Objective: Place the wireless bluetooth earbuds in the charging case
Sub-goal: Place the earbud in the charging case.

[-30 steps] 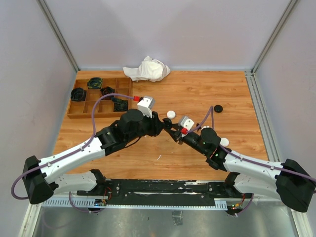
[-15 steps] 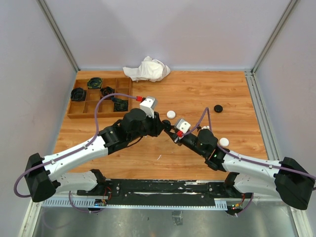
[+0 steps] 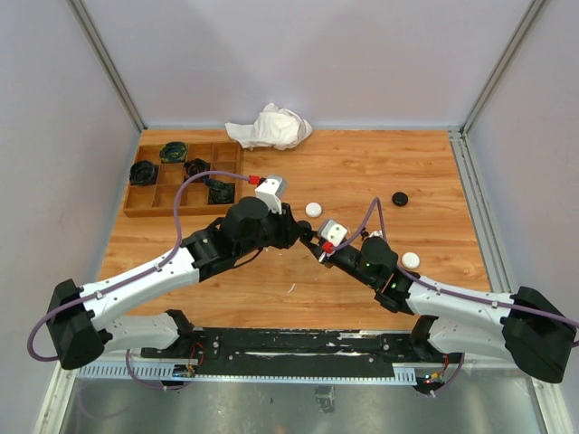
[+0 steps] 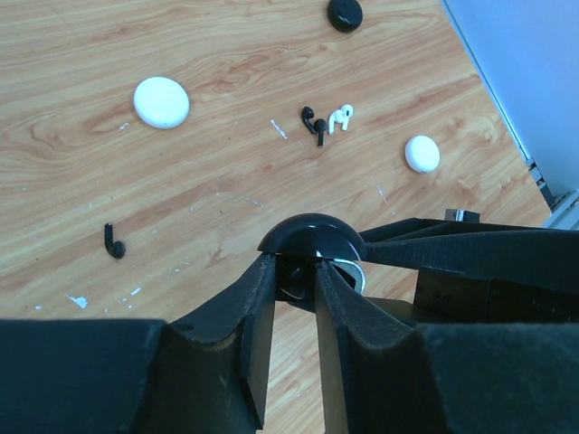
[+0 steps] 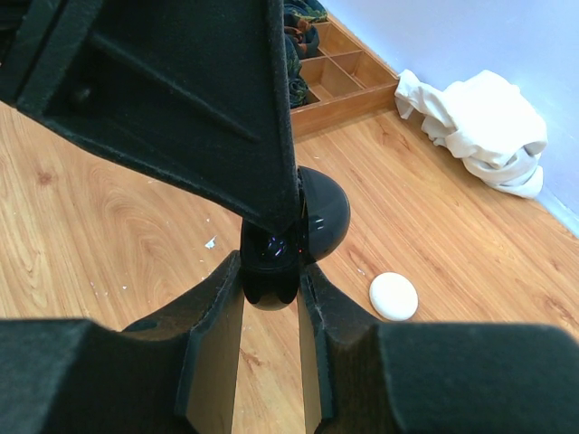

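On the wooden counter (image 3: pixel 362 172), a compartment tray (image 3: pixel 172 212) sits at the far left and a crumpled white cloth (image 3: pixel 270 127) lies at the back edge. The two arms meet over the middle. The left gripper (image 4: pixel 294 267) has its jaws drawn nearly together on the black charging case (image 4: pixel 312 237), just under its domed lid. The right gripper (image 5: pixel 270 267) has its jaws pinched narrowly on the same case's lower body, so the case is held off the counter between them.

Three other round cases rest apart on the wood: a white puck case (image 4: pixel 162 101), a smaller white puck case (image 4: pixel 422 153) and a black puck case (image 4: pixel 344 13). Two black earbuds (image 4: pixel 315 124) and two white earbuds (image 4: pixel 340 117) lie close together, and a third black earbud (image 4: pixel 113 242) lies well apart.

The case's inside is hidden, so whether it holds a bud cannot be told. With five buds loose, the insertion looks largely undone
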`<act>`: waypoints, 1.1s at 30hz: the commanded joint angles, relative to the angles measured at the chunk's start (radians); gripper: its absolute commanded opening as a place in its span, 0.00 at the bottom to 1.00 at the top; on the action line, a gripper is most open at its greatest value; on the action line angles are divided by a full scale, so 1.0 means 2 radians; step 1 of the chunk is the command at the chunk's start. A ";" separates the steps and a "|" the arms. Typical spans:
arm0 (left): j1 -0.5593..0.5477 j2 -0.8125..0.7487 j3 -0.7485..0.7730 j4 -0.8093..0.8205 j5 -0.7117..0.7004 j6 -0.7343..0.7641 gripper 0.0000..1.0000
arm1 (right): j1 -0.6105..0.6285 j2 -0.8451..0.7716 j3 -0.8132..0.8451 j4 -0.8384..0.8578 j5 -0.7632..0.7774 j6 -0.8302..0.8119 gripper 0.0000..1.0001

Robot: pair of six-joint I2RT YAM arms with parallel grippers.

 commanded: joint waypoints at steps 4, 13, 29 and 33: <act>0.002 -0.001 0.009 -0.016 0.007 -0.008 0.22 | 0.014 -0.001 0.014 0.033 0.011 -0.014 0.21; 0.002 -0.022 0.013 -0.026 -0.010 0.005 0.10 | 0.014 0.013 0.009 0.043 0.026 -0.015 0.21; 0.002 -0.063 -0.018 0.023 0.007 0.039 0.07 | 0.003 0.028 0.001 0.066 0.013 0.022 0.21; 0.003 -0.070 -0.031 0.050 0.012 0.061 0.07 | 0.000 0.023 -0.003 0.073 0.003 0.031 0.21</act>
